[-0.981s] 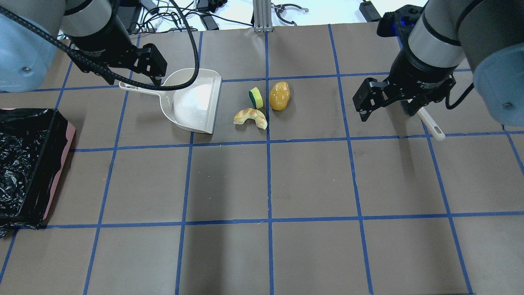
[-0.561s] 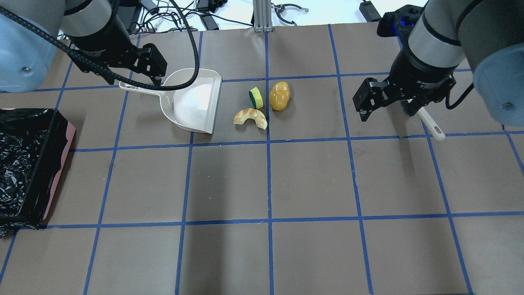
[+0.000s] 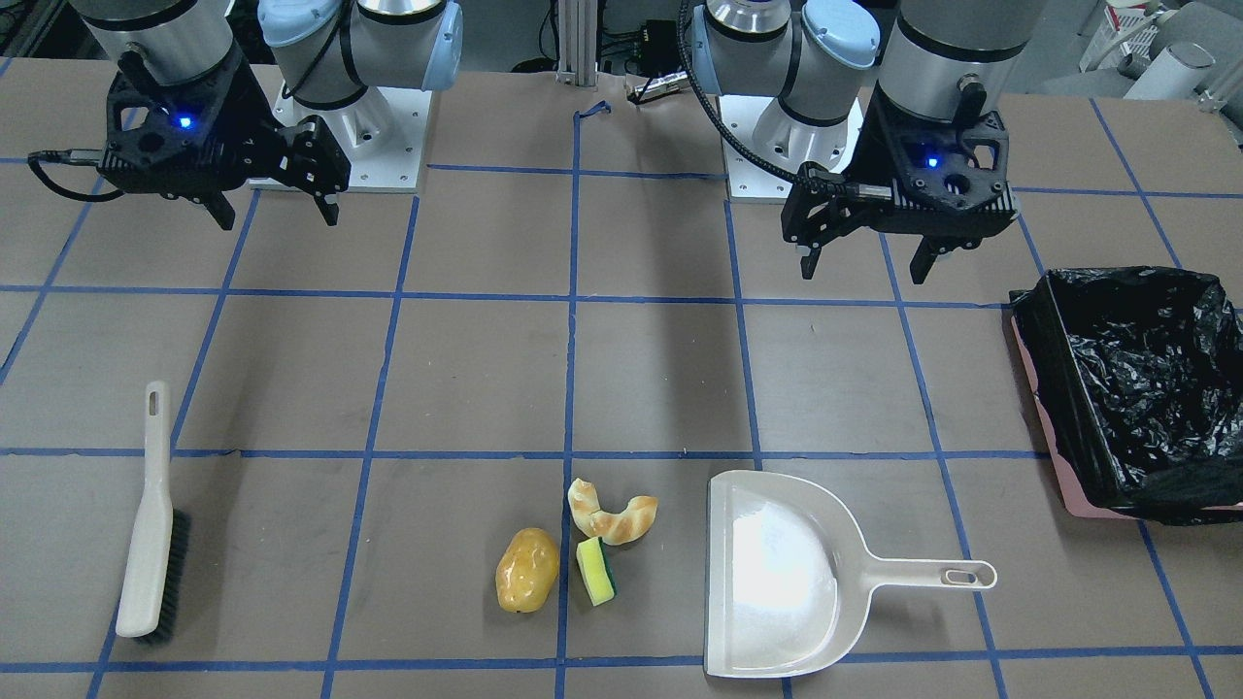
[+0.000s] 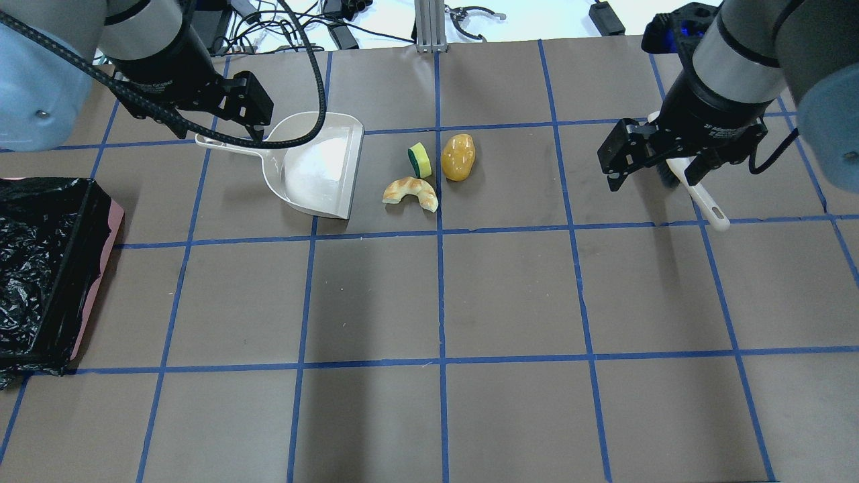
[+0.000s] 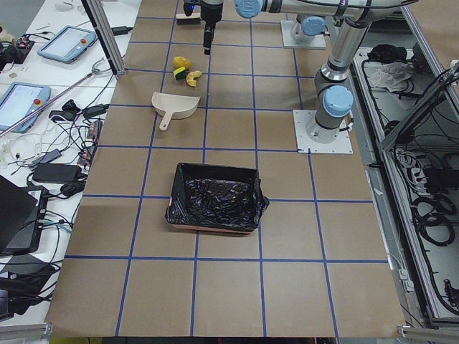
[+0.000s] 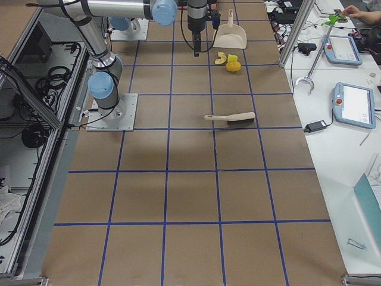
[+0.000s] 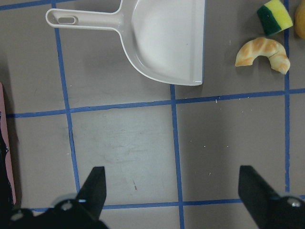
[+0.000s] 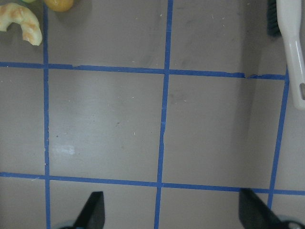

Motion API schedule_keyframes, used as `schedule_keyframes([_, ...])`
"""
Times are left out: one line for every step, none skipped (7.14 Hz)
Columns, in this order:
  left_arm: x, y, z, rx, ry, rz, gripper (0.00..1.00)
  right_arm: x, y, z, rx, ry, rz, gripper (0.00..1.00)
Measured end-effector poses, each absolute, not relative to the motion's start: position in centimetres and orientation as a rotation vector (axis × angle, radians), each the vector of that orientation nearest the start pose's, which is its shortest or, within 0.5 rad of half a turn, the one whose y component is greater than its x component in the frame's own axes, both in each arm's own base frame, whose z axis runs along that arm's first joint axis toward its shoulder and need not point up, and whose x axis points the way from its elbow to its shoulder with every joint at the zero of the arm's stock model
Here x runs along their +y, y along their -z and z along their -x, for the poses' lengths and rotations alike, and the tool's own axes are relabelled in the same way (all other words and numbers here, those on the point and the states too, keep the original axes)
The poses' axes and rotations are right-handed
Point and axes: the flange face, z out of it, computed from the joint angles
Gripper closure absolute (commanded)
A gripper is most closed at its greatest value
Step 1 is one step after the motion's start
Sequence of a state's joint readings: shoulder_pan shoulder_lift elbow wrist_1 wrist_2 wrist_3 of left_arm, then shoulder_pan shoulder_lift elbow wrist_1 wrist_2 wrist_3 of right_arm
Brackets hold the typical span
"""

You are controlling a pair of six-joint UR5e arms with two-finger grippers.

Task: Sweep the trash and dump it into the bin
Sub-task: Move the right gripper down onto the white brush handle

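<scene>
The right gripper [image 3: 280, 209], jaws wide and empty, has shifted sideways toward the brush [image 3: 151, 524]; the left gripper [image 3: 862, 267], equally wide, stays above bare table. The potato [image 3: 527, 570], croissant [image 3: 614, 515] and sponge [image 3: 595, 573] lie unswept beside the dustpan's mouth, well apart from the bin [image 3: 1054, 379], so picking up the tools probably comes next.

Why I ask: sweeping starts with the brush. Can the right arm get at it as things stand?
Probably yes. The right gripper hangs open above the table near the brush, whose handle lies bare, nothing on or against it.
</scene>
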State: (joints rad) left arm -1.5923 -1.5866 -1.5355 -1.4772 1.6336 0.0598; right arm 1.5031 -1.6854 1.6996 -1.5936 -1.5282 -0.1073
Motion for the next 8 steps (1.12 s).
schedule_keyframes([-50.6,-50.8,13.8,3.07,0.172,-0.119,0.0,-45.3,-48.1,-10.3,3.099,0.017,0.047,0.0])
schedule_keyframes([-50.6,-50.7,13.8,3.07,0.172,-0.119,0.0,-45.2,-48.1,-10.1,3.1,0.008,0.039,0.0])
schedule_keyframes([-50.6,-50.7,13.8,3.07,0.172,-0.12,0.0,-45.0,-48.1,-10.1,3.1,-0.01,0.035,0.0])
schedule_keyframes([-50.6,-50.7,13.8,3.069,0.171,-0.121,0.0,-44.9,-48.0,-10.1,3.1,-0.019,0.035,0.0])
schedule_keyframes([-50.6,-50.7,13.8,3.069,0.171,-0.121,0.0,-45.0,-48.0,-9.9,3.099,-0.013,0.073,0.0])
schedule_keyframes([-50.7,-50.7,13.8,3.069,0.17,-0.122,0.0,-45.3,-47.9,-9.2,3.102,-0.006,0.15,0.0])
schedule_keyframes([-50.7,-50.7,13.8,3.069,0.17,-0.122,0.0,-45.8,-47.7,-7.5,3.106,-0.01,0.191,0.0])
schedule_keyframes([-50.7,-50.7,13.8,3.069,0.17,-0.122,0.0,-46.4,-47.1,-5.2,3.104,-0.03,0.199,0.0])
